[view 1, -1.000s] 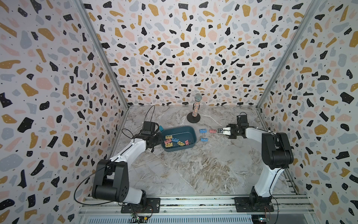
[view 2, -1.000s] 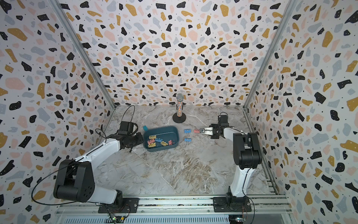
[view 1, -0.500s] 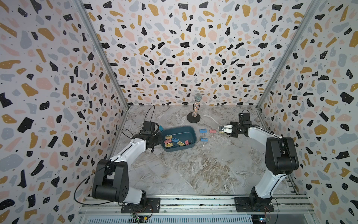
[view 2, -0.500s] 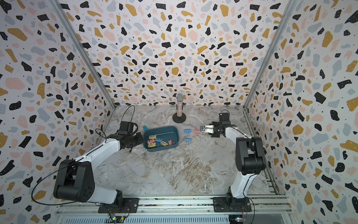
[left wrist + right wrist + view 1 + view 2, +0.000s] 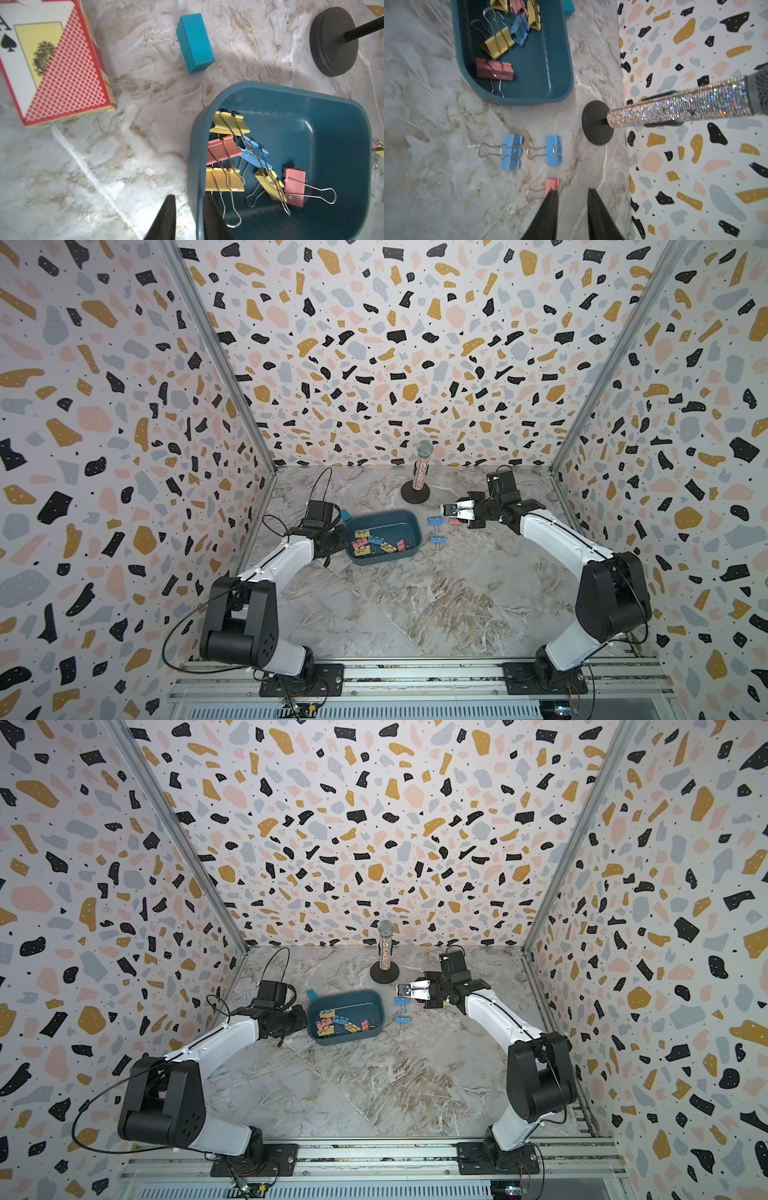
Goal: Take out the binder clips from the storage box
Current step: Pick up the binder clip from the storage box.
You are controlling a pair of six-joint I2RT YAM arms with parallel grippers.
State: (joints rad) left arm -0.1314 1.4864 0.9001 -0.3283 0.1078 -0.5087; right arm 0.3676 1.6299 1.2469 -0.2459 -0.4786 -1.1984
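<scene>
**Emptying the storage box clip by clip: right gripper empty over the drop-off spot**

The left gripper (image 5: 189, 196) is clamped on the near wall of the storage box (image 5: 322, 145), one finger inside the rim and one outside. I take this as bracing the tub so it does not slide.

Six binder clips (image 5: 253, 155) lie inside, yellow, pink and blue, bunched toward the braced end with their wire handles crossing one another. The far half of the tub floor is bare but for a pink clip and a yellow one.

On the desk (image 5: 415, 605) beside the box, toward the right arm, lie two blue clips (image 5: 511, 151) and a pink clip (image 5: 552, 184). The right gripper (image 5: 572, 190) hangs well above the pink one. Its jaws are apart with nothing between them, and one fingertip is over the clip's edge.

Judging from this, the task is about a third done and the step in hand sits between a set-down and the next pick.

The next move calls for the right arm to swing back over the tub, clear of the microphone stand (image 5: 598, 122) near its path. It should come down on a clip it can take alone. The pink one nearest the right arm lies apart from the tangle and looks the easiest. The jaws should close across the body, not the thin wire loops, so that neighbours are not dragged along.
</scene>
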